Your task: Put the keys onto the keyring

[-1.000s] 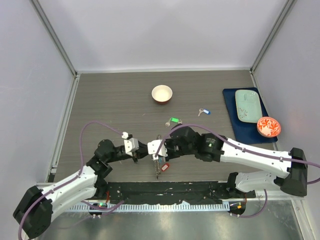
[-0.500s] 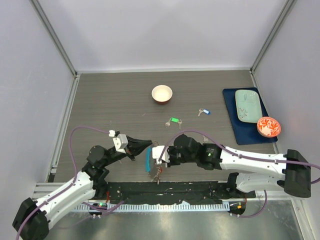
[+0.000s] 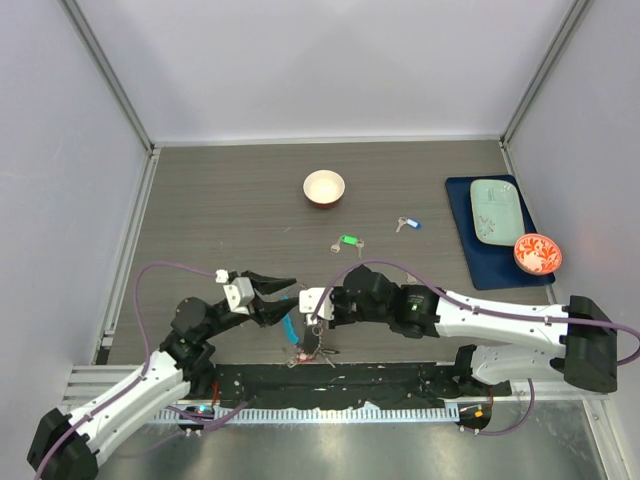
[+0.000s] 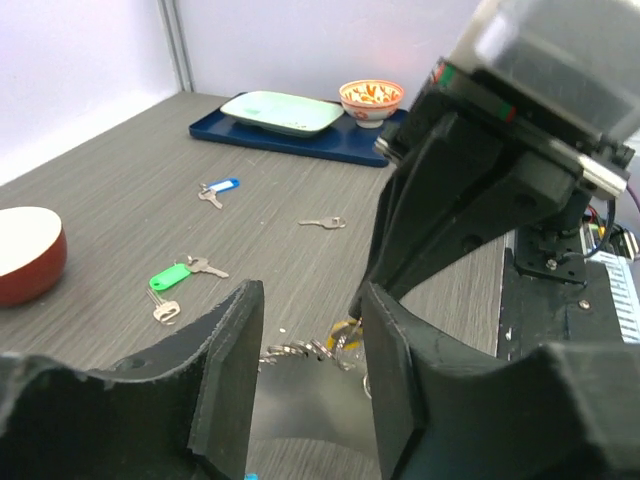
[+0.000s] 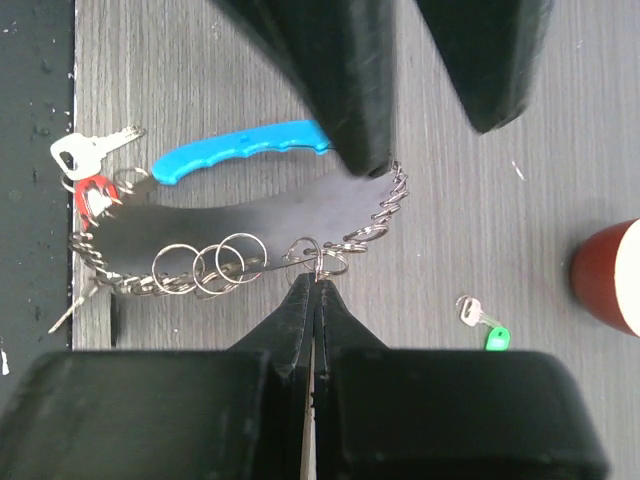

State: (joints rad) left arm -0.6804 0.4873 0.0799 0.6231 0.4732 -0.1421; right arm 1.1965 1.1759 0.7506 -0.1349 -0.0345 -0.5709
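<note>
Shiny metal keyring; matt woodgrain table

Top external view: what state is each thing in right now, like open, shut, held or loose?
Silvery beaded-wire keyring with blue tag: held by one small ring.
Right gripper: shut on the keyring.
Left gripper: open, empty.
Green-tagged silver key: loose on table.
Blue-tagged silver key: loose on table.
White round bowl: upright, empty.
</note>
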